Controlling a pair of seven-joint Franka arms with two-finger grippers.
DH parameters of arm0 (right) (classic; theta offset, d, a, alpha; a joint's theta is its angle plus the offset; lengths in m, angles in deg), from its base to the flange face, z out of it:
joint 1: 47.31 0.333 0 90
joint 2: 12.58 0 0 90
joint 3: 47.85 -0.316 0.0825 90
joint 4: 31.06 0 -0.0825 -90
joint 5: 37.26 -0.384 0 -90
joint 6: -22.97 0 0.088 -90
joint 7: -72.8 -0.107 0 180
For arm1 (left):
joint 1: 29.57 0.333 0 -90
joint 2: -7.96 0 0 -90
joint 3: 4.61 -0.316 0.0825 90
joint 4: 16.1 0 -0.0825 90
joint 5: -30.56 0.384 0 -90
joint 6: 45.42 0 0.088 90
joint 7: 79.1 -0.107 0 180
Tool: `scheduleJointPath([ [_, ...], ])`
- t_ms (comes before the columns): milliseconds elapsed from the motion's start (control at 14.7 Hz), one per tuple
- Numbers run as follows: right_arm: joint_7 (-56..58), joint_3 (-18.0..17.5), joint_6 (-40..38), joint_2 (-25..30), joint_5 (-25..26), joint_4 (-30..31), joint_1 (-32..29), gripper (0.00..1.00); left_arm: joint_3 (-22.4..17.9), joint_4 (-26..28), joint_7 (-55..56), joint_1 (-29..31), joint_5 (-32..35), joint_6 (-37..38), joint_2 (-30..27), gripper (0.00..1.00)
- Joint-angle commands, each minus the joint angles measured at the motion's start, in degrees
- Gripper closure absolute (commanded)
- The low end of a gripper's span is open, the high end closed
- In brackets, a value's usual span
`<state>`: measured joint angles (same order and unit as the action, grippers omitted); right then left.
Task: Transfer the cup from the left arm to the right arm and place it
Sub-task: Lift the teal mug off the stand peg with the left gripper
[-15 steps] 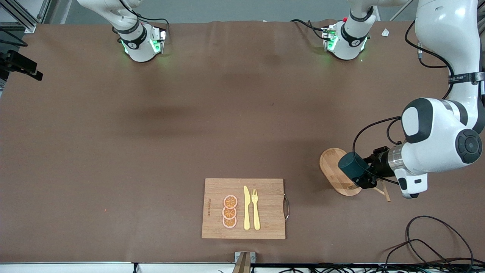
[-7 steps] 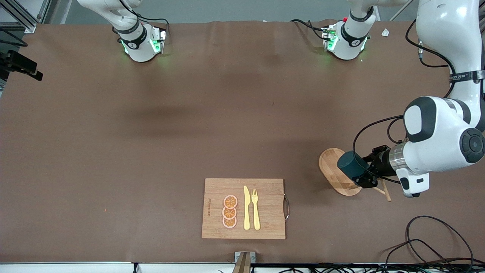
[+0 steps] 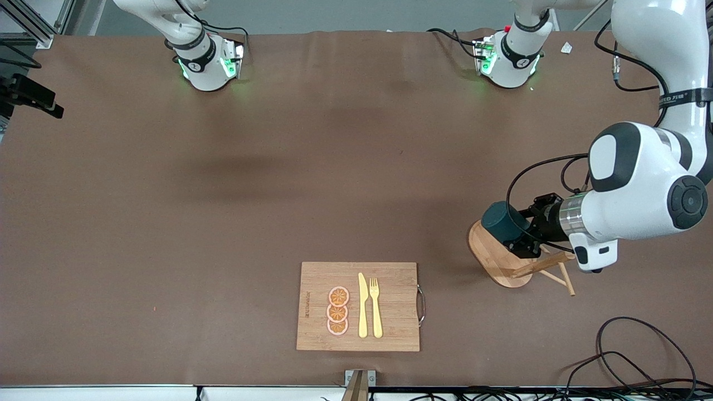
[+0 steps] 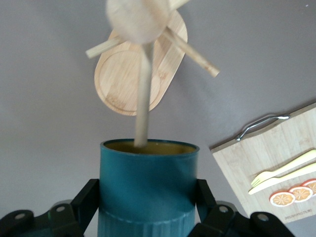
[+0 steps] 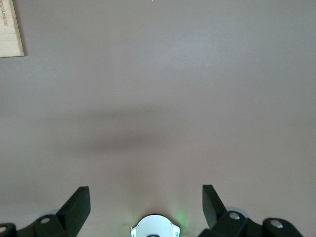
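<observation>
The cup (image 3: 500, 221) is dark teal with a mustard-yellow inside. My left gripper (image 3: 517, 238) is shut on its ribbed body and holds it on its side, over the wooden peg rack's oval base (image 3: 489, 257). In the left wrist view the cup (image 4: 148, 182) sits between the black fingers (image 4: 86, 200), and one rack peg (image 4: 144, 98) still reaches into its mouth. My right gripper (image 5: 145, 200) is open and empty, up over bare table near its own base, and shows at the left edge of the front view.
A wooden cutting board (image 3: 390, 328) with a yellow knife (image 3: 362, 306), a yellow fork (image 3: 376, 306) and three orange slices (image 3: 337, 311) lies near the front edge. Loose cables (image 3: 629, 356) lie at the left arm's front corner.
My left gripper has drawn the cup along the peg, away from the rack's post and toward the right arm's end. The rack's pegs now show. The right arm has not moved.
</observation>
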<state>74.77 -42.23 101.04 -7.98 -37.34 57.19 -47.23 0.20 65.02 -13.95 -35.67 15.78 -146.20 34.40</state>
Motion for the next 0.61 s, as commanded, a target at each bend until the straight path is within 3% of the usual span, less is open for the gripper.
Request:
scheduleJointPath([
  [0,0.4,-0.26,-0.2,0.76,-0.44,0.34,-0.16,0.0,0.2,0.8,1.47,0.04,-1.13,2.77,-2.53,0.39],
  [340,0.4,-0.18,-0.2,0.76,-0.44,0.34,-0.34,0.0,6.78,0.45,8.41,-0.23,0.54,2.34,-5.17,0.4],
  [544,0.4,-0.26,-0.2,0.85,-0.44,0.34,-0.25,0.0,10.65,0.27,13.76,-2.51,5.89,-0.38,-5.78,0.39],
])
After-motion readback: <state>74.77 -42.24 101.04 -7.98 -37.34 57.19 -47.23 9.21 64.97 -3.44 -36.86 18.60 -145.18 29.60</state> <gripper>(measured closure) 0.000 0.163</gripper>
